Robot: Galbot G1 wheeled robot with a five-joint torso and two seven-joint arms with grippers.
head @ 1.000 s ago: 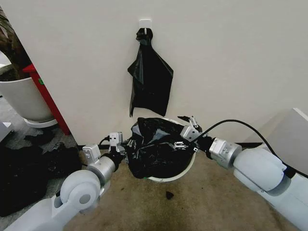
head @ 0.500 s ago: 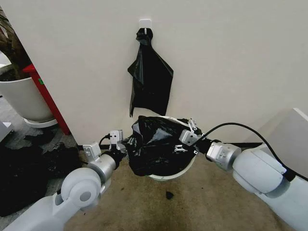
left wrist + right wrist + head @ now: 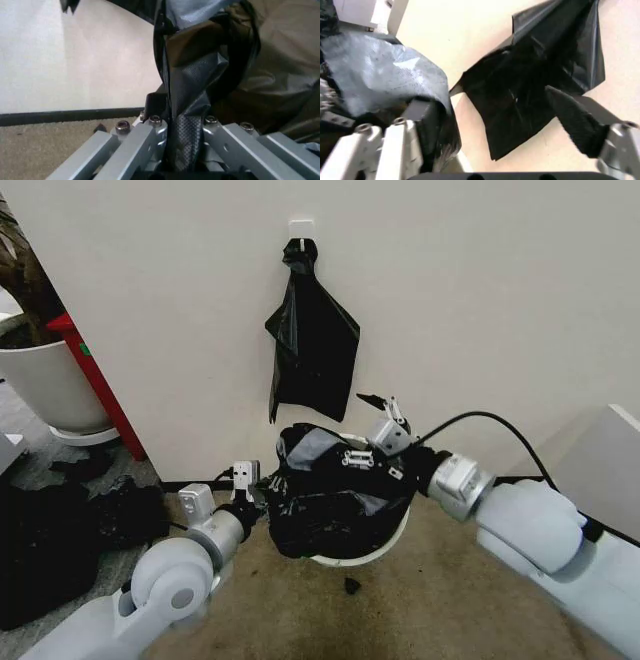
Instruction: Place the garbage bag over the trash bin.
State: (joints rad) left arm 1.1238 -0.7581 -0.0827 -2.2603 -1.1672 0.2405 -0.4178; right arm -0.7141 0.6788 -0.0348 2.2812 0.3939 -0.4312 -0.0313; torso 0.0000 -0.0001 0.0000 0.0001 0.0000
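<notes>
The left gripper (image 3: 256, 485) is clamped on the left edge of the garbage bag (image 3: 335, 500). To its right, the bag is draped loosely over the trash bin (image 3: 385, 542), not yet seated around the rim. The right gripper (image 3: 372, 442), jaws apart, is hooked under the far edge.

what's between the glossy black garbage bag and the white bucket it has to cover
Nothing visible. The glossy black plastic garbage bag already lies on the small round white plastic bucket, pinched by the left gripper; the right gripper is at its far edge.
</notes>
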